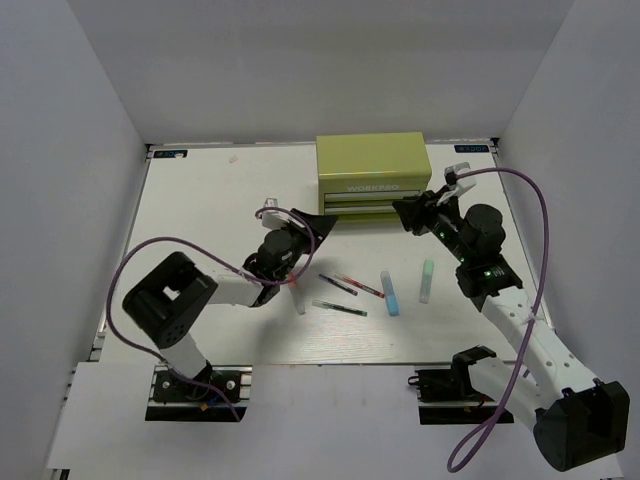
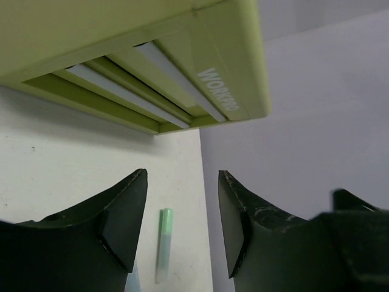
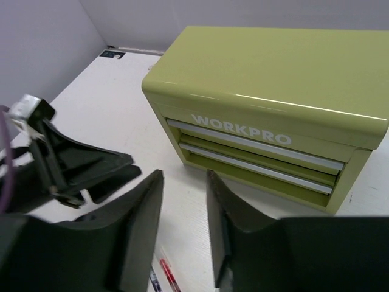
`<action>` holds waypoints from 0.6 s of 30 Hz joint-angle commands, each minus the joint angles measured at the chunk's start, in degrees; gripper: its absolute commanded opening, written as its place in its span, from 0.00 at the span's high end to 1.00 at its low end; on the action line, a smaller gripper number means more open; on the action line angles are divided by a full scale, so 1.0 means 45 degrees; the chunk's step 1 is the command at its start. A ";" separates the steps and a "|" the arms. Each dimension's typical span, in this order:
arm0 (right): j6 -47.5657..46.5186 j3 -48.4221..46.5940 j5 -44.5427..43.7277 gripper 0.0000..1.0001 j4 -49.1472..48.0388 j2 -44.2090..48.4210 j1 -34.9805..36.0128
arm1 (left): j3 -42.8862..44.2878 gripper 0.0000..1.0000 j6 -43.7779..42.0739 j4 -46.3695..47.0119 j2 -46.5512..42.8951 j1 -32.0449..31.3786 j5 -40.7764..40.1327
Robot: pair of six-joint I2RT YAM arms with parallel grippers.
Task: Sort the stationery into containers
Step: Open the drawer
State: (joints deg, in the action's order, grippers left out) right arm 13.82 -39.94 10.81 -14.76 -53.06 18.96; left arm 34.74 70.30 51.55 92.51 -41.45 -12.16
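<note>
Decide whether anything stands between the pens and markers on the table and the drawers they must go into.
Yes. Both drawers of the tool chest look shut, so their closed fronts stand between the stationery and the drawer space.

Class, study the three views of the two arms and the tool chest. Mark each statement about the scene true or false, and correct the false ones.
1. The tool chest is yellow-green and reads WORKPRO on its front. True.
2. Seen from above, the light blue marker lies between the red pen and the mint marker. True.
3. The left gripper grips the mint marker. False: the left gripper is open and empty, and that marker lies on the table.
4. One drawer is pulled out with pens inside. False: both drawers look shut.
5. The right gripper is open and holds nothing. True.
</note>
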 commanded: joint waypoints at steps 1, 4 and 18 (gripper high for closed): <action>0.0521 -0.0635 0.0157 0.62 -0.0059 0.0500 -0.0150 | 0.0773 0.40 0.0393 0.0789 0.1116 -0.0339 -0.1339; 0.0561 -0.0636 -0.0291 0.76 0.0059 0.0832 -0.0151 | 0.1378 0.42 0.0510 0.1258 0.2152 -0.0652 -0.1846; 0.0404 -0.0284 -0.0955 0.77 -0.0137 0.1575 -0.0248 | 0.2669 0.46 0.0901 0.3484 0.4421 -0.1023 -0.2961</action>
State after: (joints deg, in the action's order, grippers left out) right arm 15.25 -39.99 8.29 -13.41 -47.20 18.28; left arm 45.19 73.52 63.16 111.24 -45.89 -23.35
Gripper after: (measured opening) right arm 0.229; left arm 0.545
